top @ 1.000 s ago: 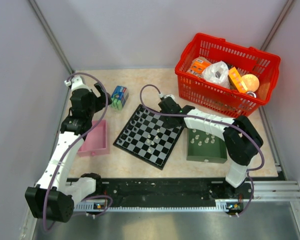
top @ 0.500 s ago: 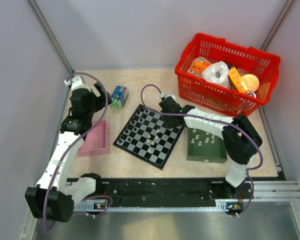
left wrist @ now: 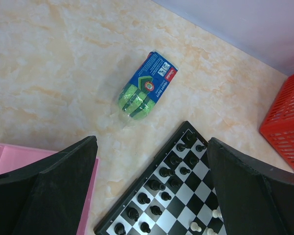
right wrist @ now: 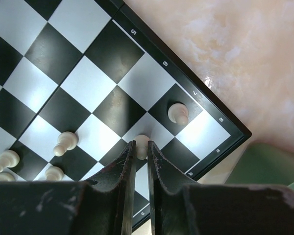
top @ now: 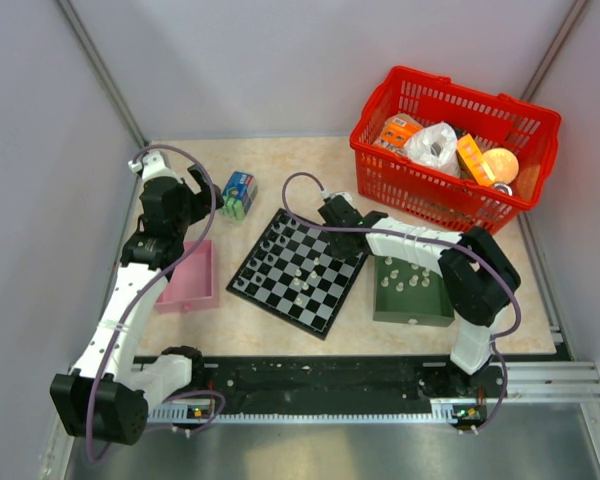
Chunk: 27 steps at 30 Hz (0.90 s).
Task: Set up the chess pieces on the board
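Where the right wrist view looks along my right claw [right wrist: 141, 148], its two fingers stand almost together, clamped on a pale piece [right wrist: 142, 141] at their tips. That piece is over a white square of the board [right wrist: 73, 63], close to the board's corner. A second pale piece [right wrist: 178, 112] stands free on the black square just beside it. Four more pale pieces [right wrist: 66, 142] stand farther along the board, apart from my fingers.

My left claw [left wrist: 152, 142] hangs with its fingers wide apart above the table [left wrist: 54, 73], between the pink tray [left wrist: 10, 156] and the board's edge. Dark pieces [left wrist: 161, 172] stand in two rows along that edge. A green pack [left wrist: 143, 88] lies on the table beyond.

In the top view, other pale pieces [top: 410, 280] rest in the green tray [top: 412, 314], just beside the board.
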Tool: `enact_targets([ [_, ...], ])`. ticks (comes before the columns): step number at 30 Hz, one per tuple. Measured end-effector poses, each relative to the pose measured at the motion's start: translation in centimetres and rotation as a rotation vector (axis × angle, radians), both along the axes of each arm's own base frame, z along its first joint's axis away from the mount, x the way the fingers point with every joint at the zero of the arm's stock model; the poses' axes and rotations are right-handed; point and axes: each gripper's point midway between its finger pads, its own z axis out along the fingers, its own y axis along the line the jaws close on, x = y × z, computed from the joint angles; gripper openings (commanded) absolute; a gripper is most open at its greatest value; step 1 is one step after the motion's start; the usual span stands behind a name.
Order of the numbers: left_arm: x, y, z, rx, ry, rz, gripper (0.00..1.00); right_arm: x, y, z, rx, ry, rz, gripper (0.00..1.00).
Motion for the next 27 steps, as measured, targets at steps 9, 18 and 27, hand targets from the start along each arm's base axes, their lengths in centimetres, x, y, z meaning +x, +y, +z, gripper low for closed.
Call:
enact_targets([
  [9,0.0,0.02,-0.04,-0.004,0.001,0.002,0.99,-0.2,-0.51,-0.35,-0.017,0.007,-0.006,0.18],
  [18,-0.02,-0.01,-0.19,-0.006,0.004,0.002,0.99,-0.2,-0.5,-0.35,-0.017,0.007,-0.006,0.25],
  [27,-0.03,-0.05,-0.23,-0.007,0.005,0.0,0.99,-0.33,-0.38,0.34,-0.009,0.003,0.015,0.29],
])
